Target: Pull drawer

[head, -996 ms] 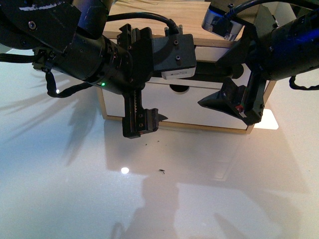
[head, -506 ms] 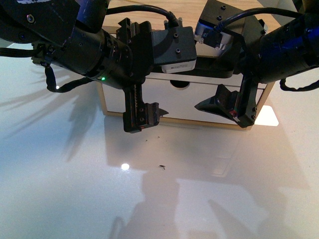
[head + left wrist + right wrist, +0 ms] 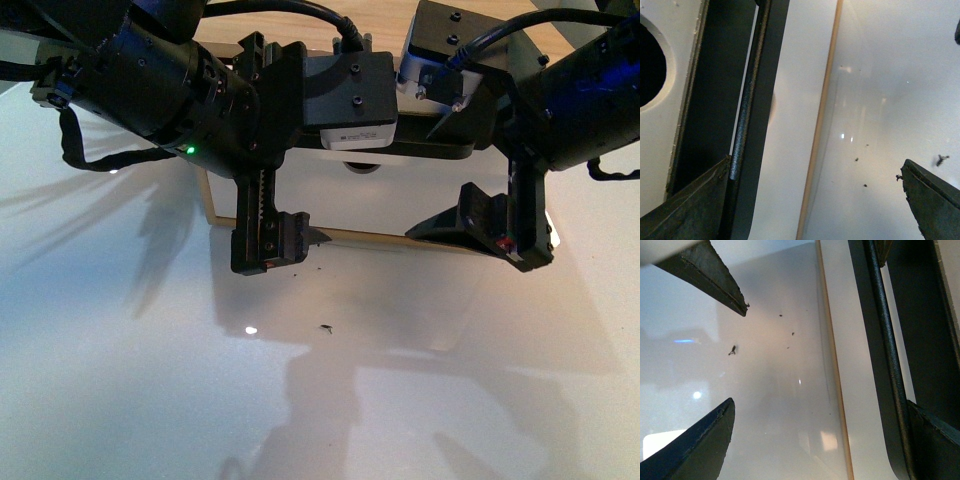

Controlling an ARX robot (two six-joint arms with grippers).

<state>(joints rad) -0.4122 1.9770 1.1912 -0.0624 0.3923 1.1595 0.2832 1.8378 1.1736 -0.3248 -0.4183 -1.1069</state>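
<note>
The drawer (image 3: 385, 200) is the white front low in the light wood cabinet (image 3: 300, 20). It has a half-round notch (image 3: 650, 65) in its top edge and a long black bar handle (image 3: 747, 100). My left gripper (image 3: 815, 165) is open. One of its fingers (image 3: 690, 205) rests against the bar, and the other hangs over the table. My right gripper (image 3: 820, 402) is open the same way further along the handle (image 3: 885, 340), with one finger (image 3: 935, 440) beside the bar. In the front view both grippers, left (image 3: 315, 195) and right (image 3: 430, 190), hang before the drawer.
The cabinet stands on a glossy white table (image 3: 150, 380) with a few dark specks (image 3: 325, 330) in front of it. A thin wood strip (image 3: 822, 125) runs under the drawer front. The left gripper's fingers (image 3: 715, 275) show in the right wrist view.
The right gripper has dropped lower and shifted right along the handle. The left gripper has edged left. The cabinet sits slightly higher in the front view.
</note>
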